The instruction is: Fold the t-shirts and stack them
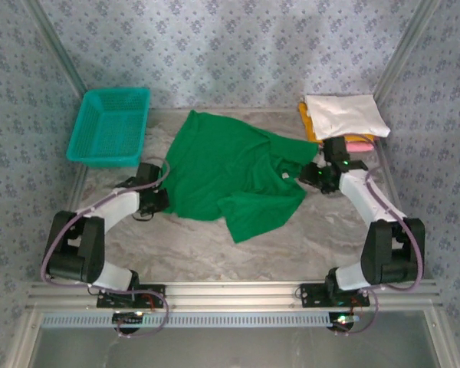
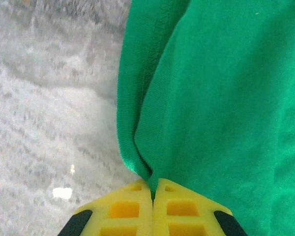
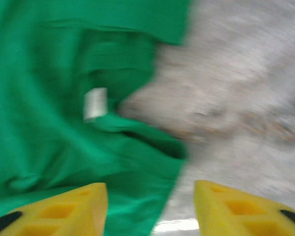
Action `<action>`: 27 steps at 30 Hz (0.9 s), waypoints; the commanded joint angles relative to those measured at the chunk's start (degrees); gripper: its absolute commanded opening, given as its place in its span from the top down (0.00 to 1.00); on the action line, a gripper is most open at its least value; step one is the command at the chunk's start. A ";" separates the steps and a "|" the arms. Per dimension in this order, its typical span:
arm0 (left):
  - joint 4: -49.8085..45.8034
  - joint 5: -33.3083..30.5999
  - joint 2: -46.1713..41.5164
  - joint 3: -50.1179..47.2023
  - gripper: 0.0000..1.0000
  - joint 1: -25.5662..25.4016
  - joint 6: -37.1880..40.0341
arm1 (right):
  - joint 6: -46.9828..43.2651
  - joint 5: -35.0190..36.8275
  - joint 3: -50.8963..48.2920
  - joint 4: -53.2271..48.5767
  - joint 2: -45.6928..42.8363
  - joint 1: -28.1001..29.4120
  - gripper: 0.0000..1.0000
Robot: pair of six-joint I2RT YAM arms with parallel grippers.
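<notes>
Left wrist view shows my left gripper [image 2: 153, 189] pressed shut on a thin pinch of the green t-shirt [image 2: 221, 98], right at its hemmed edge. The cloth fills the right half of that frame and bare table [image 2: 44, 123] the left half. So little fabric sits between the pads that I judge a sharp pull could slip the hem free and let that side drop in a heap.

From the right wrist, my right gripper [image 3: 151, 196] stands roughly half open with nothing between the fingers. The shirt's collar and its white label [image 3: 95, 103] lie at upper left, and the cloth edge runs below the gap between the fingers. The picture is blurred, so I can't be sure where the edge lies. If I close here I might take two layers, or only the table.

Seen from above, the green t-shirt lies crumpled in the middle of the frame, its lower part doubled over. Dragging from one side alone would likely twist it further.

At upper right sit the white shirt [image 1: 345, 115], the orange-yellow shirt [image 1: 307, 123] and the pink shirt [image 1: 359, 144], just behind my right gripper. A careless swing could knock that stack askew. The basket [image 1: 107, 126] at upper left is well clear.
</notes>
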 commanded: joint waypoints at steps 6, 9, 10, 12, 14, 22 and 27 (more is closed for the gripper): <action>-8.82 -8.34 -18.52 -7.28 1.00 4.33 -5.59 | -0.16 -10.75 13.78 -0.77 16.18 3.10 0.50; -6.45 -6.66 -22.57 -8.88 1.00 6.36 -3.91 | -2.03 -14.08 13.98 -0.16 16.51 8.64 0.50; -5.83 -5.56 -22.27 -8.59 1.00 6.53 -3.33 | -1.78 -13.34 13.39 -0.20 15.78 11.22 0.48; -5.03 -4.03 -20.52 -8.22 1.00 6.53 -3.22 | 1.22 -15.00 11.59 1.03 14.98 15.40 0.48; -3.34 -2.93 -18.29 -8.65 1.00 6.53 -3.43 | 3.20 -14.59 11.25 0.94 15.35 21.36 0.47; 1.02 -0.52 -14.82 -9.40 1.00 6.27 -2.63 | 3.38 0.08 27.02 -8.78 30.97 40.82 0.32; -0.45 -1.43 -16.62 -9.54 1.00 6.35 -1.77 | 4.35 5.55 36.91 -18.19 39.16 43.46 0.37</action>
